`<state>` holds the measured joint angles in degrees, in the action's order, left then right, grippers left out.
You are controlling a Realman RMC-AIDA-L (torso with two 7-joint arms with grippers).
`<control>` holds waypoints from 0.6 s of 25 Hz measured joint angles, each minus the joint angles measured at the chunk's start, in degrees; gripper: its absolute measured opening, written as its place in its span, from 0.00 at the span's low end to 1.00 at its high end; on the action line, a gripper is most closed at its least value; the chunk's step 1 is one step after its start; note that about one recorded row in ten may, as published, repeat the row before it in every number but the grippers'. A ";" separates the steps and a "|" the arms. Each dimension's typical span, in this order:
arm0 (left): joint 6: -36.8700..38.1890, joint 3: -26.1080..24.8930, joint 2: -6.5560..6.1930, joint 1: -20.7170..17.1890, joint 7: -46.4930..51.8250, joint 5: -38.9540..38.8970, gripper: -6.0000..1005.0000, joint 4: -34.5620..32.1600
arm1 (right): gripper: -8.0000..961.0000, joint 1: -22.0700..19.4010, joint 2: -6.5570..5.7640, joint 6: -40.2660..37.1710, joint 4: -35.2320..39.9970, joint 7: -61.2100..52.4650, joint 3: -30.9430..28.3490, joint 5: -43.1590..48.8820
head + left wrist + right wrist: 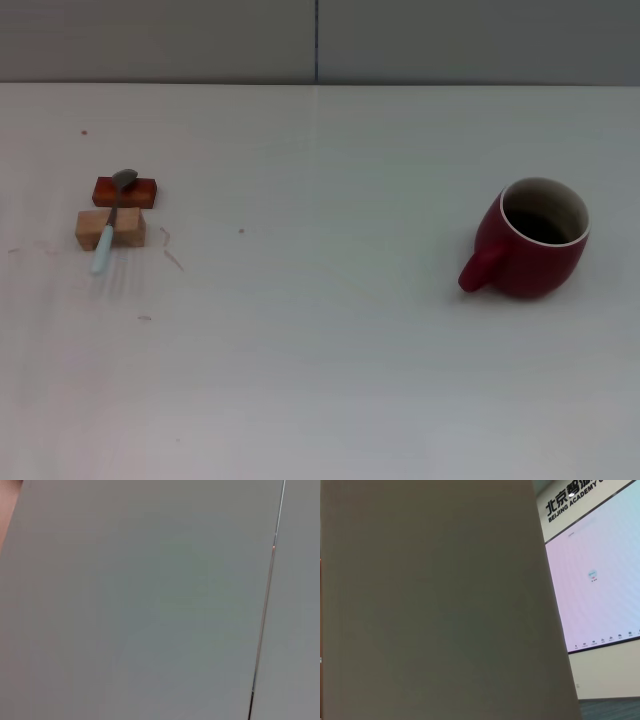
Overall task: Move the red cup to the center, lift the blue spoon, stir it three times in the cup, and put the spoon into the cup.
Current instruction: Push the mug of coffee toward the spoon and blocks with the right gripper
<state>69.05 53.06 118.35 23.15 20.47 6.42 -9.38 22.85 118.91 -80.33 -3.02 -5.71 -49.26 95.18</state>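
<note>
1. Neither arm's jaws are showing in any view, so whether they are apart or together cannot be told.
2. Nearest the robot, the white worktop point(320, 400) is lying bare, with a few faint reddish scuffs showing toward its left side.
3. Farther back on the right, the red cup point(532, 250) is standing upright, its handle pointing toward the robot's left and slightly toward the robot, its white rim ringing a dark inside.
4. Well apart from it on the left, the blue spoon point(110, 225) is lying across two small blocks: its pale handle is crossing the tan wooden block point(110, 228) and its tip is jutting out above the worktop, while its grey bowl is resting on the red block point(127, 191) just behind.
5. At the far edge, a grey wall panel point(320, 40) is rising behind the worktop.
6. The left wrist view is showing only a plain grey surface with a thin seam.
7. The right wrist view is showing a grey panel and, beyond it, a large pale screen point(592, 580) under dark wall lettering point(570, 497) reading "BEIJING ACADEMY" beneath Chinese characters, cut off at the edge.
</note>
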 joint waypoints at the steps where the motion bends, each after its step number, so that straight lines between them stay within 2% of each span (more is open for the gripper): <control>1: 0.00 0.00 0.00 0.00 0.00 0.00 0.83 0.00 | 0.66 0.00 0.00 0.00 0.00 0.00 0.00 0.00; 15: -0.10 -0.06 -0.14 0.10 -0.12 0.00 0.82 -0.21 | 0.65 0.19 0.00 0.30 -0.15 0.00 -0.20 0.01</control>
<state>68.95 53.00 118.21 23.25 20.35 6.42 -9.59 23.04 118.91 -80.04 -3.16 -5.71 -49.46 95.18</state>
